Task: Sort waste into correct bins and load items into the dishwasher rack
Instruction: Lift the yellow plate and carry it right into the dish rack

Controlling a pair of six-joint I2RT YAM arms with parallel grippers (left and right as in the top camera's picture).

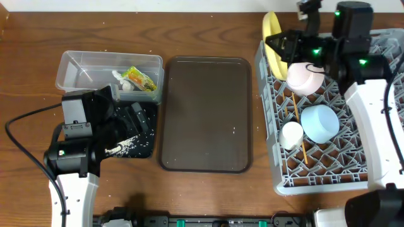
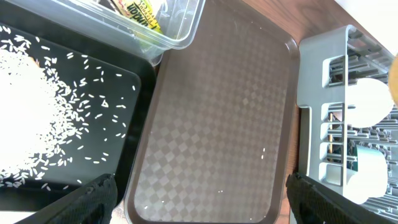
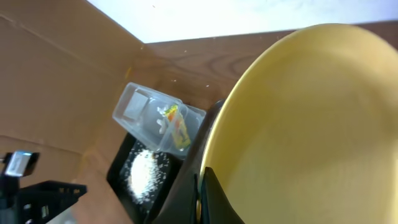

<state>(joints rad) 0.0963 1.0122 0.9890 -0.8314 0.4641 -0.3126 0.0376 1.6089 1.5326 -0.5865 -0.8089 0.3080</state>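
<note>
My right gripper (image 3: 200, 194) is shut on the rim of the yellow-green plate (image 3: 311, 124), holding it on edge over the far left corner of the grey dishwasher rack (image 1: 268, 113). In the rack lie the white bowl (image 1: 304, 77) with its pinkish underside up, the light blue cup (image 1: 319, 122), the small white cup (image 1: 291, 134) and the chopsticks (image 1: 298, 126). The clear tub (image 1: 76, 69) holds the snack wrapper (image 1: 142, 79) and the paper scrap (image 1: 123, 79). White rice (image 2: 25, 118) is heaped in the black tray (image 2: 124, 81). My left gripper (image 2: 205, 205) hangs open and holds nothing, near the black tray's right side.
The brown serving tray (image 1: 205, 113) lies between the bins and the rack, with a few stray grains on it. A black cable (image 1: 19, 145) attached to the left arm loops through the air on its left. The right arm (image 1: 372, 107) reaches across the rack.
</note>
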